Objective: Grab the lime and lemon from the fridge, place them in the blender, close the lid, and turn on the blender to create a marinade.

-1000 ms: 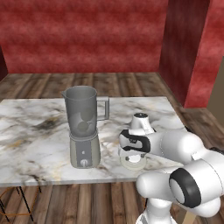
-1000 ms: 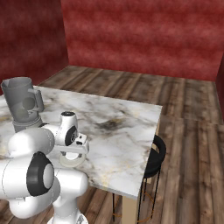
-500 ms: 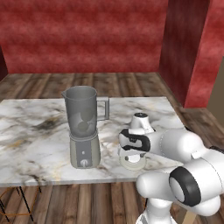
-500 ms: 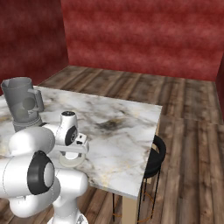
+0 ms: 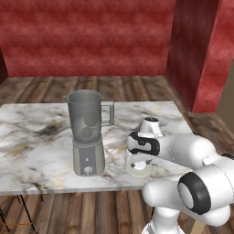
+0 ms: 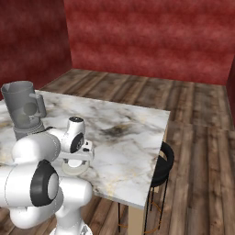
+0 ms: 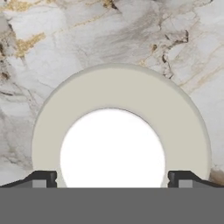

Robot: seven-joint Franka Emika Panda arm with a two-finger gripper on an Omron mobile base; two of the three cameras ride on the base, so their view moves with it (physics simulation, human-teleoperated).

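Note:
The blender (image 5: 88, 137) stands on the marble table (image 5: 36, 151), its smoky jar open on top. Two round fruits (image 5: 89, 126) show dimly through the jar wall (image 6: 27, 109); which is the lime and which the lemon I cannot tell. The lid (image 5: 138, 170), a flat white disc with a pale rim, lies on the table to the right of the blender base (image 6: 75, 167). My gripper (image 5: 139, 161) hangs open straight over it, close above. In the hand view the fingertips (image 7: 43, 178) stand either side of the lid's white middle, over its pale rim. The fridge is out of view.
The table's front edge (image 5: 91, 188) runs just below the lid. A black round stool (image 6: 160, 161) stands by the table's right edge. Dark red walls and a wooden floor lie behind.

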